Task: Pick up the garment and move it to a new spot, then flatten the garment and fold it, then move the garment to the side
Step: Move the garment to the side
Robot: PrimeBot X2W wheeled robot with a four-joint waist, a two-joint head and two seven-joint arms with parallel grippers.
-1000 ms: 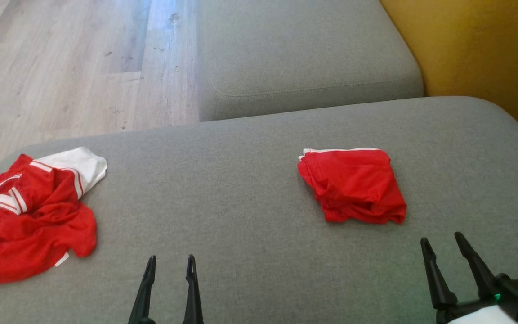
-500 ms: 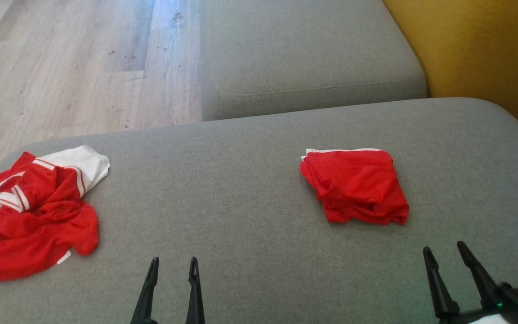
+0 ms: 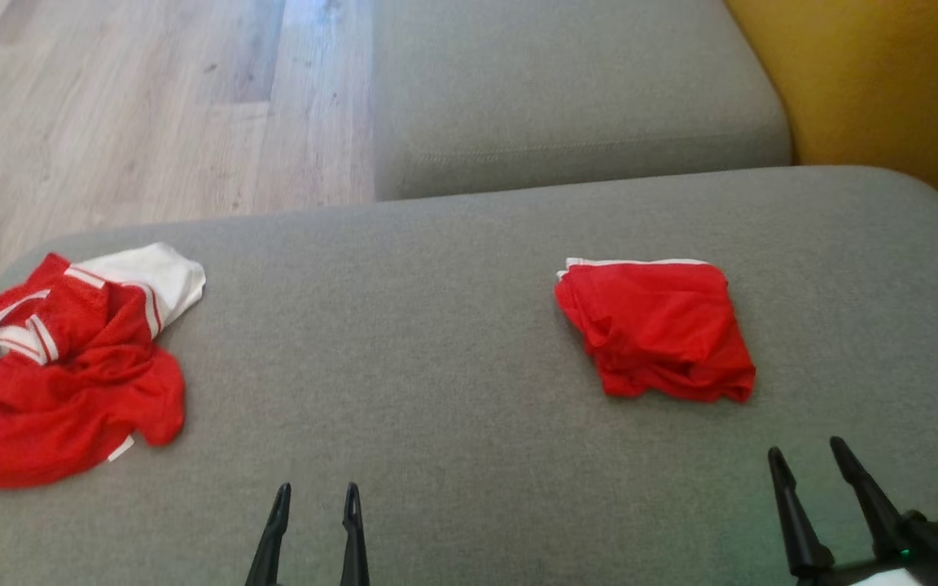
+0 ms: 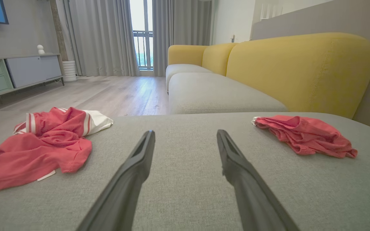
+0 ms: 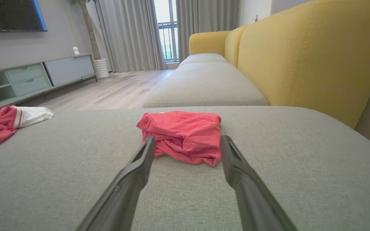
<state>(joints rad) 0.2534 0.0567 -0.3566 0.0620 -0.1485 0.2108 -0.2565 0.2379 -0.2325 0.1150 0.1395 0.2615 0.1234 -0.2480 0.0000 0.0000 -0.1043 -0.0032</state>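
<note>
Left gripper (image 3: 317,492) low at the middle of the head view: jaws parted, nothing between them, both fingers well above the grey fabric. Right gripper (image 3: 806,449) at the lower right: likewise spread and empty.

Under both, a broad grey sofa seat cushion (image 3: 453,342) of woven cloth. Beyond it a second grey cushion (image 3: 567,98), then a third one farther off in the left wrist view. Yellow backrest (image 3: 884,81) along the right. Pale wooden floor (image 3: 111,106) on the left. Farther out, grey curtains (image 4: 108,35), a balcony door (image 4: 143,32), a low TV cabinet (image 4: 18,70) and a dark TV (image 5: 8,14).

Count: two grippers, two garments.

Crumpled red-and-white jersey (image 3: 78,382) at the left end of the near cushion, close to its edge and well apart from the left gripper: red mesh in a loose heap, white sleeve with red stripes uppermost, small white tag at the hem. Folded red garment (image 3: 660,330) right of centre, ahead of the right gripper and not touching it: compact, rumpled at the near edge, thin white trim along the far one.
</note>
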